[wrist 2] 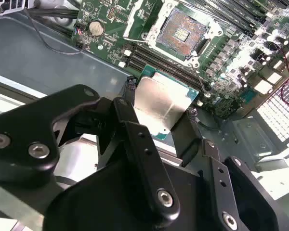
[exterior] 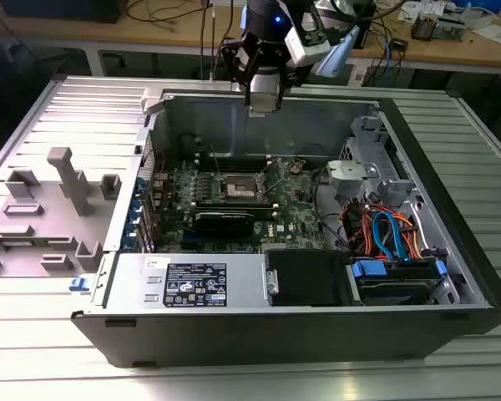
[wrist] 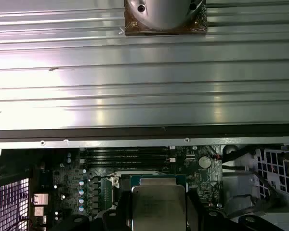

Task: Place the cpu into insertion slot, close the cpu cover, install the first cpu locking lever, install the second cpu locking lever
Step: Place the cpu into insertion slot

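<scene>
My gripper (wrist 2: pixel 159 122) is shut on the cpu (wrist 2: pixel 159 101), a flat square chip with a silvery top on a green edge, held between two black fingers (wrist 2: pixel 130 120). In the first wrist view the cpu (wrist: pixel 159 204) sits in the gripper (wrist: pixel 158 214) the same way. In the exterior view the gripper (exterior: pixel 263 96) hangs above the back wall of the open computer case. The insertion slot (wrist 2: pixel 183 31) on the motherboard (exterior: pixel 234 205) lies uncovered, its pin field exposed. Silver-grey metal (wrist 2: pixel 137 21) of the cpu cover runs along the slot's edge; how it stands I cannot tell.
The open black case (exterior: pixel 317 334) lies on a ribbed metal table (wrist: pixel 135 82). Black memory slots (wrist 2: pixel 149 60) run beside the socket, a black graphics card (exterior: pixel 224 221) lies near it, and drive bays with blue and orange cables (exterior: pixel 388 238) fill the exterior view's right. Grey fixtures (exterior: pixel 67 180) stand at its left.
</scene>
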Controlling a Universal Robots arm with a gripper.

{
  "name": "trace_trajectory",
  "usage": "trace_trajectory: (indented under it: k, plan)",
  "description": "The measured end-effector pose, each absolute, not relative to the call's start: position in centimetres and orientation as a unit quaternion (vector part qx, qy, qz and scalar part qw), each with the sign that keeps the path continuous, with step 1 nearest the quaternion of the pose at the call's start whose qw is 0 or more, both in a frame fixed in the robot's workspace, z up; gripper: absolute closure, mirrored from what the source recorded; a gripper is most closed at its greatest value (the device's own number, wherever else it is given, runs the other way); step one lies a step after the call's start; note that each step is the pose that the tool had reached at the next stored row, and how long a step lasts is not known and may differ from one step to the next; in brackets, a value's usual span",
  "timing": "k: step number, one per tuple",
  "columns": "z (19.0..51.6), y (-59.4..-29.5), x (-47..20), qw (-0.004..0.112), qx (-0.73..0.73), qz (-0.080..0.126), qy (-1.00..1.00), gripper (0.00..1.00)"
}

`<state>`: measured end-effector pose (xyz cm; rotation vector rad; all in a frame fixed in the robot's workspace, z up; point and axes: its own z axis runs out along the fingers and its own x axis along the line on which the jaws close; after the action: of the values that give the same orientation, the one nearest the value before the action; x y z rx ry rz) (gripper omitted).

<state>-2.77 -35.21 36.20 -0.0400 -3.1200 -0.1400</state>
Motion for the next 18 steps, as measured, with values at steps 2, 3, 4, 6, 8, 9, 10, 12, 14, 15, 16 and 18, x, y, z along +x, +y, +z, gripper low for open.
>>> trace_trajectory:
  k: [2,3,4,6,8,9,10,12,14,15,16,18]
  plan:
    - [36.2,-35.21,-2.77,0.009,-0.013,-0.045,-0.999,0.45]
    - [36.19,-35.22,-2.77,0.009,-0.013,-0.045,-0.999,0.45]
    - [36.19,-35.24,-2.77,0.009,-0.013,-0.045,-0.999,0.45]
    - [36.16,-35.34,-2.77,0.009,-0.013,-0.045,-0.999,0.45]
    - [36.11,-35.39,-2.77,0.008,-0.029,-0.044,-0.999,0.45]
    - [36.09,-35.39,-2.77,0.008,-0.037,-0.045,-0.998,0.45]
    - [36.09,-35.39,-2.77,0.008,-0.039,-0.045,-0.998,0.45]
    - [36.08,-35.4,-2.77,0.008,-0.039,-0.045,-0.998,0.45]
    - [36.08,-35.43,-2.77,0.008,-0.039,-0.045,-0.998,0.45]
    - [36.08,-35.43,-2.77,0.008,-0.039,-0.045,-0.998,0.45]
    - [36.09,-35.43,-2.77,0.008,-0.039,-0.045,-0.998,0.45]
    - [36.09,-35.44,-2.77,0.008,-0.039,-0.045,-0.998,0.45]
